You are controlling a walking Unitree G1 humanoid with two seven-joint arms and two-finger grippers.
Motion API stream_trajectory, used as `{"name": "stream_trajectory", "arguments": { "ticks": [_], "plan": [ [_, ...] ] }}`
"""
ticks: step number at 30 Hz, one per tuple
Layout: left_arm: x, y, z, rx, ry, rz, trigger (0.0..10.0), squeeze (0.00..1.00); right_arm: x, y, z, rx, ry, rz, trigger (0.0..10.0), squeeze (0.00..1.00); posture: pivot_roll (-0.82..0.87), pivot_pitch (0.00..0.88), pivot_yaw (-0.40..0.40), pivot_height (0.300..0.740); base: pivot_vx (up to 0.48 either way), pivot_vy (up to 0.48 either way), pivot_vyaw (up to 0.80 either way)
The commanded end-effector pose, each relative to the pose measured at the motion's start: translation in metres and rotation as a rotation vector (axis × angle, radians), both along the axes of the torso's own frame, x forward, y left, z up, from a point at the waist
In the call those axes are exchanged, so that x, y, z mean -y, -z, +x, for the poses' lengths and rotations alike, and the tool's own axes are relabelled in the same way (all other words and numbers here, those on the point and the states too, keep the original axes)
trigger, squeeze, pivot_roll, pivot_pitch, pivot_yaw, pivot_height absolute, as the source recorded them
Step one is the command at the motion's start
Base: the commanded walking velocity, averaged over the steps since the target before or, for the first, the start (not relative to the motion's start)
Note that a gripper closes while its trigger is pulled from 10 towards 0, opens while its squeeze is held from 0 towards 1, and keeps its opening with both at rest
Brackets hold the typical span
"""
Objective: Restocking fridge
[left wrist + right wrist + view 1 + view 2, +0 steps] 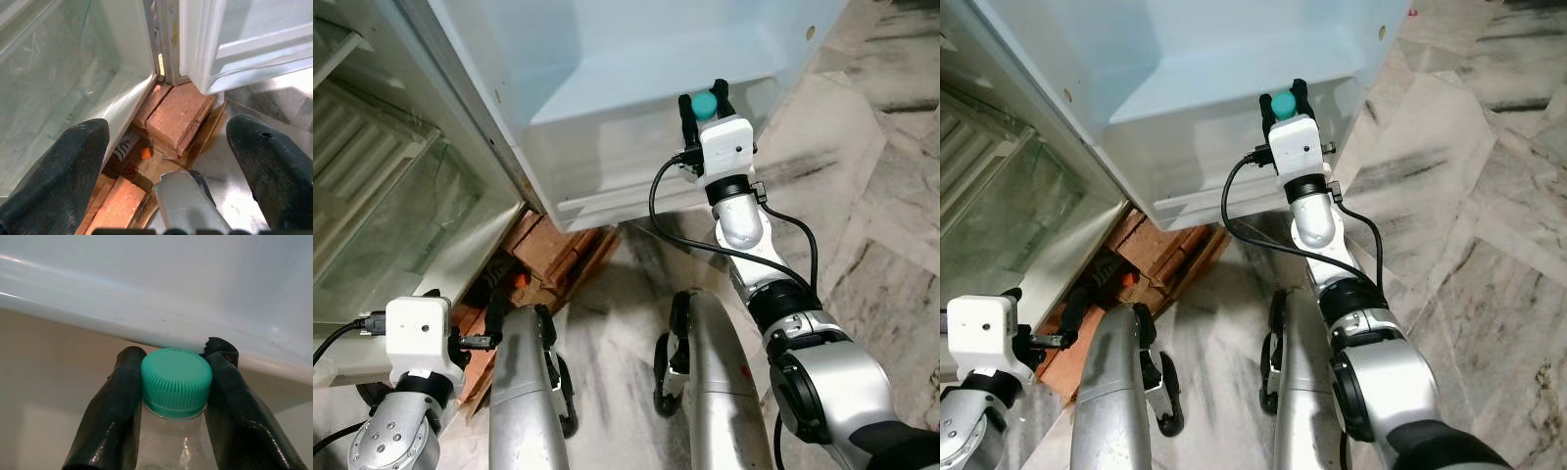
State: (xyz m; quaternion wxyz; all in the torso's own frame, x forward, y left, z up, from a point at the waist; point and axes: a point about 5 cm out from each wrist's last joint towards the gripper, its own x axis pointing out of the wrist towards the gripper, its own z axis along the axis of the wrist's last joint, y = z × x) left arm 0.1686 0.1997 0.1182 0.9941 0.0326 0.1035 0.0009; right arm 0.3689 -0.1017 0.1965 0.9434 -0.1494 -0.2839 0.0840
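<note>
The right gripper [706,106] is raised toward the fridge door [607,78] at about one o'clock, its two black fingers [115,406] clamped on the neck of a clear bottle [168,445] with a green cap [176,381], just at the rim of the door shelf [646,147]. The left gripper [166,161] hangs low at eight o'clock, jaws spread wide above the bricks [178,112] under the fridge.

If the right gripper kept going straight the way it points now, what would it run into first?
Most likely the white door shelf of the open fridge door. The right gripper, shut on the bottle at its green cap, points at the shelf's front rail just ahead. How much gap remains is hard to judge.
</note>
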Motion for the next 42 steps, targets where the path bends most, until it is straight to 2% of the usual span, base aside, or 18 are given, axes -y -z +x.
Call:
{"name": "stream_trajectory", "arguments": {
  "ticks": [1, 9, 12, 15, 19, 20, 23, 25, 26, 28, 33, 36, 42],
  "plan": [
    [-0.002, 0.003, -0.005, -0.029, -0.011, 0.014, 10.0, 0.0, -0.013, -0.02, -0.003, 0.089, -0.053, -0.034, 10.0, 0.0, 0.21, 0.377, 0.024, 0.561, 0.0, 0.0, 0.0],
    [-0.002, 0.003, -0.004, -0.028, -0.011, 0.013, 10.0, 0.0, -0.018, -0.029, -0.011, 0.139, -0.092, 0.004, 10.0, 0.0, 0.21, 0.374, 0.023, 0.561, 0.0, 0.0, 0.0],
    [-0.001, 0.004, -0.003, -0.025, -0.014, 0.01, 10.0, 0.0, -0.024, -0.033, -0.024, 0.168, -0.126, 0.024, 10.0, 0.0, 0.21, 0.365, 0.019, 0.561, 0.0, 0.0, 0.0],
    [0.001, 0.005, 0.001, -0.016, -0.012, 0.003, 10.0, 0.0, -0.023, -0.024, -0.032, 0.161, -0.129, 0.004, 10.0, 0.0, 0.19, 0.35, 0.013, 0.561, 0.0, 0.0, 0.0],
    [0.003, 0.006, 0.004, -0.014, -0.007, -0.005, 10.0, 0.0, -0.017, -0.011, -0.031, 0.115, -0.104, -0.004, 10.0, 0.0, 0.18, 0.349, 0.012, 0.561, 0.0, 0.0, 0.0],
    [0.006, 0.007, 0.004, -0.018, 0.004, -0.012, 10.0, 0.0, -0.012, -0.005, -0.024, 0.089, -0.082, -0.025, 10.0, 0.0, 0.17, 0.351, 0.014, 0.561, 0.0, 0.0, 0.0],
    [0.007, 0.007, 0.004, -0.021, 0.009, -0.016, 10.0, 0.0, -0.008, -0.002, -0.017, 0.053, -0.06, -0.028, 10.0, 0.0, 0.17, 0.355, 0.013, 0.561, 0.0, 0.0, 0.0],
    [0.007, 0.006, 0.002, -0.021, 0.007, -0.02, 10.0, 0.0, -0.003, 0.006, -0.006, -0.051, -0.034, -0.01, 10.0, 0.0, 0.18, 0.366, 0.008, 0.561, 0.0, 0.0, 0.0],
    [0.007, 0.006, 0.002, -0.021, 0.007, -0.02, 10.0, 0.0, -0.003, 0.006, -0.006, -0.051, -0.034, -0.01, 10.0, 0.0, 0.18, 0.366, 0.008, 0.561, 0.0, 0.0, 0.0],
    [0.007, 0.006, -0.001, -0.027, -0.003, -0.022, 10.0, 0.0, 0.0, 0.02, 0.0, -0.171, -0.013, 0.021, 10.0, 0.0, 0.19, 0.376, 0.001, 0.561, 0.0, 0.0, 0.0],
    [0.007, 0.006, -0.004, -0.036, -0.006, -0.022, 10.0, 0.0, 0.006, 0.055, 0.003, -0.383, 0.018, 0.09, 10.0, 0.0, 0.2, 0.384, 0.001, 0.561, 0.0, 0.0, 0.0],
    [0.007, 0.006, -0.006, -0.042, -0.006, -0.024, 10.0, 0.0, 0.012, 0.073, 0.0, -0.477, 0.05, 0.112, 10.0, 0.0, 0.2, 0.393, 0.005, 0.561, 0.0, 0.0, 0.0],
    [0.007, 0.007, -0.007, -0.055, 0.0, -0.027, 10.0, 0.0, 0.018, 0.088, -0.004, -0.548, 0.079, 0.121, 10.0, 0.0, 0.2, 0.398, 0.009, 0.561, 0.0, 0.0, 0.0]
  ]
}}
